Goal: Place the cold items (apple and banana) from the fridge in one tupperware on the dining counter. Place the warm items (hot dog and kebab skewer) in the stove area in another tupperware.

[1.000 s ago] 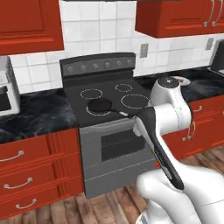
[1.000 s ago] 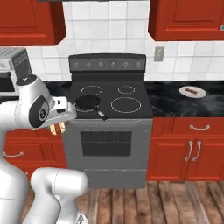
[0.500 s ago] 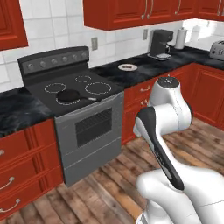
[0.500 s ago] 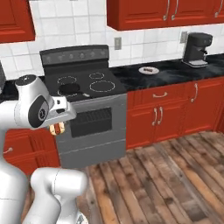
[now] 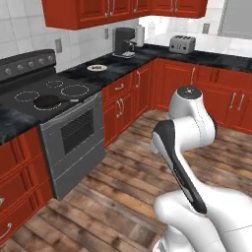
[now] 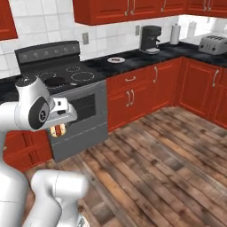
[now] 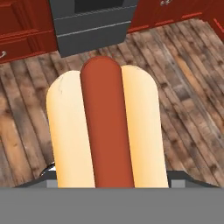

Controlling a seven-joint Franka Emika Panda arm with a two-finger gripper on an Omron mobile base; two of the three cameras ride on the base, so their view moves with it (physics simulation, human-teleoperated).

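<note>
Hot dog [image 7: 107, 133]: sausage in a pale bun, lengthwise up the hand view from 6 o'clock toward 12, held over the wood plank floor [image 7: 188, 83]. In the right base view it hangs just under the robot's hand, at about 9 o'clock of the frame.

Gripper [image 6: 57, 131]: pinching the hot dog (the fingertips themselves are hidden behind the bun in the hand view; jaws spread wide across it).

Stove [image 5: 59, 118]: black glass cooktop, grey oven door, at 9 to 10 o'clock in the left base view, well apart from the arm.

Dark frying pan [image 5: 49, 101]: on the front burner, handle pointing toward 3 o'clock.

Small plate [image 5: 97, 68]: on the black counter [image 5: 128, 61], at the stove's 2 o'clock; contents too small to tell.

Coffee maker [image 5: 123, 41]: further along the same counter.

Toaster [image 5: 181, 44]: on the far counter run, 1 o'clock.

Red cabinets [image 6: 146, 86]: below and above the counters.
</note>
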